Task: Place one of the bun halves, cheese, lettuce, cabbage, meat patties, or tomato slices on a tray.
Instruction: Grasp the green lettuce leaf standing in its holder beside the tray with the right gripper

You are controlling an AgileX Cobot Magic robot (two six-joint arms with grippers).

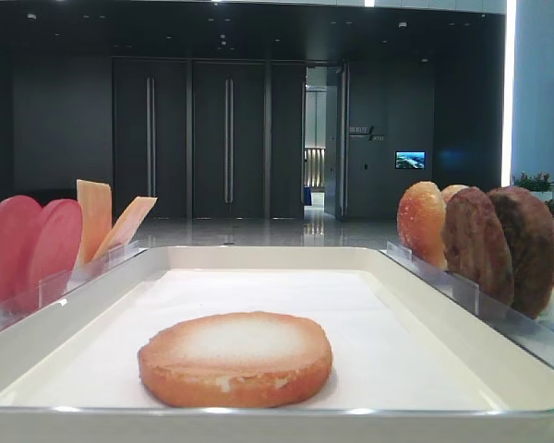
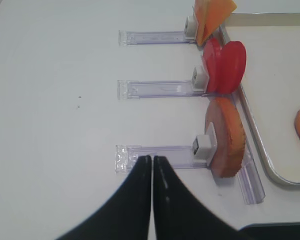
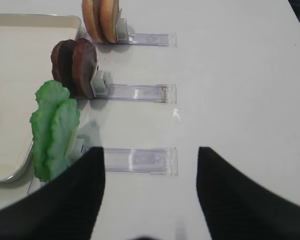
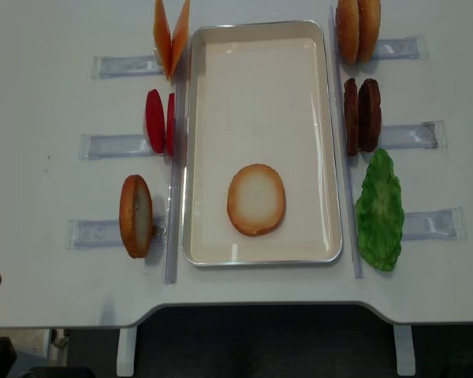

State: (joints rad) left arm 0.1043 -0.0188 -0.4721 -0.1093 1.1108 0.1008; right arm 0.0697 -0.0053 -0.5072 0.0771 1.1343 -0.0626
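A bun half (image 4: 256, 199) lies pale face up on the white tray (image 4: 260, 47), toward its near end (image 1: 235, 358). The lettuce (image 4: 380, 209) stands in a clear holder just right of the tray (image 3: 54, 127). My right gripper (image 3: 150, 150) is open and empty over the table, right of the lettuce, above that holder's rail. My left gripper (image 2: 151, 158) is shut with nothing in it, its tips over the rail of the holder that carries another bun half (image 2: 225, 137). Neither gripper shows in the exterior high views.
Left of the tray stand cheese slices (image 4: 171, 35) and tomato slices (image 4: 159, 122). On the right stand two bun halves (image 4: 358, 30) and meat patties (image 4: 362, 114). Clear holder rails (image 4: 414, 135) run outward on both sides. The table's front edge (image 4: 244, 303) is close.
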